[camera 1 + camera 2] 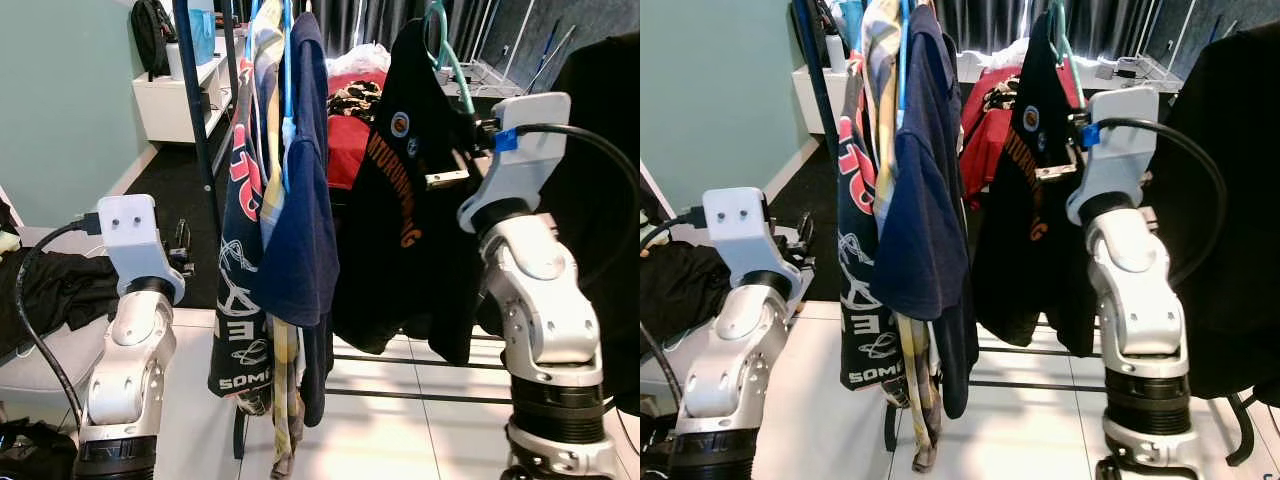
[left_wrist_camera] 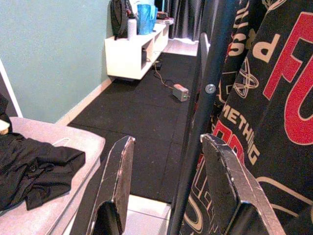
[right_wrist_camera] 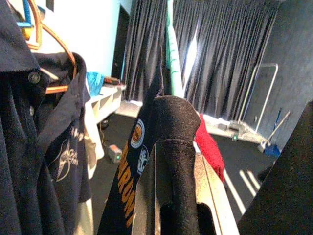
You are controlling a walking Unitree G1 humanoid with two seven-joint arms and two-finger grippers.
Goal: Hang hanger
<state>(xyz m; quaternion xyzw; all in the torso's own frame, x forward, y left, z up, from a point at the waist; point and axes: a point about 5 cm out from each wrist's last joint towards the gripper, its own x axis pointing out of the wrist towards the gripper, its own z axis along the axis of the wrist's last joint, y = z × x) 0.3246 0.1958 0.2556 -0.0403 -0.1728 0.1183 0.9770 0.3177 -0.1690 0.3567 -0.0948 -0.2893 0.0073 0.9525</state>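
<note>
A black shirt [image 1: 400, 230] with orange lettering hangs on a teal hanger [image 1: 447, 50], held up beside the clothes rack [image 1: 205, 130]. My right gripper [image 3: 173, 205] is shut on the shirt's shoulder over the hanger, whose teal neck [image 3: 172, 63] rises above the fingers. The top edge of the eye views cuts off the hook and the rail. A navy shirt [image 1: 300, 220] on a blue hanger [image 1: 287, 60] and a black printed shirt [image 1: 235, 280] hang on the rack. My left gripper [image 2: 168, 147] is open low down, and the rack's upright pole [image 2: 205, 88] stands just beyond its fingers.
A white shelf unit [image 1: 185, 85] with a black backpack [image 1: 152, 35] stands at the back left. A grey cushion [image 2: 54, 142] with a black garment [image 2: 34, 169] lies to my left. Red clothes [image 1: 345, 140] lie behind the rack. A dark garment [image 1: 610, 150] hangs at my right.
</note>
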